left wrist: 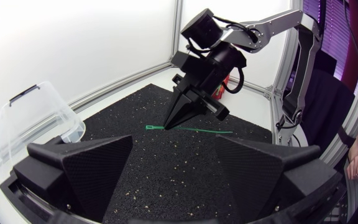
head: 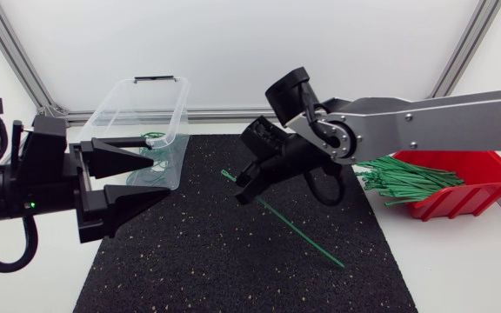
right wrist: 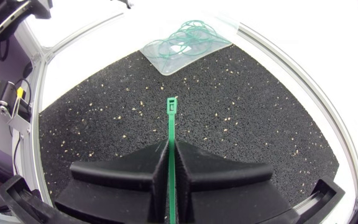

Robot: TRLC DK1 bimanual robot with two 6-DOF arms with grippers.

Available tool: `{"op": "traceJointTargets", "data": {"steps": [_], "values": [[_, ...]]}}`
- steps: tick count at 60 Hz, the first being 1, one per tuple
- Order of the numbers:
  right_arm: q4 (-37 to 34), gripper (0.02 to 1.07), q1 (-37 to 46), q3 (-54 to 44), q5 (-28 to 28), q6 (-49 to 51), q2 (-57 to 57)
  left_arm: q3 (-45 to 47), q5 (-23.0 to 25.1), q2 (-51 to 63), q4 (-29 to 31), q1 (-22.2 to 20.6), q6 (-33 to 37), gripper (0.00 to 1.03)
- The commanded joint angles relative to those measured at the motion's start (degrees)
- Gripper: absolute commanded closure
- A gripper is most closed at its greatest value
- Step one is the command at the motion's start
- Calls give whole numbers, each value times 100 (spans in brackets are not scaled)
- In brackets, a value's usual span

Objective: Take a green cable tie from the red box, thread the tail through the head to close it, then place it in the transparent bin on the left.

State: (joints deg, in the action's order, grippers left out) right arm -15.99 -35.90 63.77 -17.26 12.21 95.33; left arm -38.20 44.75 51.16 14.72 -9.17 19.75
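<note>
My right gripper (head: 243, 193) hangs over the middle of the black mat, shut on a green cable tie (head: 290, 226) close to its head. In the right wrist view the tie's head (right wrist: 171, 106) sticks out ahead of the shut fingers (right wrist: 191, 165). The long tail trails back towards the mat's front right. My left gripper (head: 156, 176) stands open at the mat's left edge, pointing at the right gripper (left wrist: 174, 119), and holds nothing. The tie (left wrist: 188, 129) lies straight, unthreaded. The red box (head: 472, 187) at the right holds a bundle of green ties (head: 403, 178).
The transparent bin (head: 120, 104) stands at the back left, behind my left gripper, with several looped green ties (right wrist: 188, 37) inside. The black mat (head: 233, 269) covers the table's middle. Aluminium frame posts run along the table's back edge.
</note>
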Motion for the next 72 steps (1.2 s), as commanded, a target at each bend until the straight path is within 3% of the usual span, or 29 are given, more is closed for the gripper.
{"op": "traceJointTargets", "data": {"steps": [1, 10, 31, 43, 59, 72], "values": [[105, 101, 145, -295, -208, -166, -419, -109, 60, 52, -75, -103, -358, 11], [237, 101, 206, -576, -445, -351, -1069, -285, 69, 351, -321, -226, -1034, 11], [333, 101, -40, -471, -401, -746, -1781, -584, -116, 984, -1569, -1043, -3126, 12], [254, 101, -181, -172, -340, -790, -1728, -830, -397, 1265, -1595, -1316, -3583, 12], [377, 101, -321, -49, -217, -904, -1632, -874, -520, 1476, -1841, -1245, -3987, 12], [483, 101, -435, -57, -199, -975, -1570, -962, -511, 1722, -2166, -1140, -4392, 23]]}}
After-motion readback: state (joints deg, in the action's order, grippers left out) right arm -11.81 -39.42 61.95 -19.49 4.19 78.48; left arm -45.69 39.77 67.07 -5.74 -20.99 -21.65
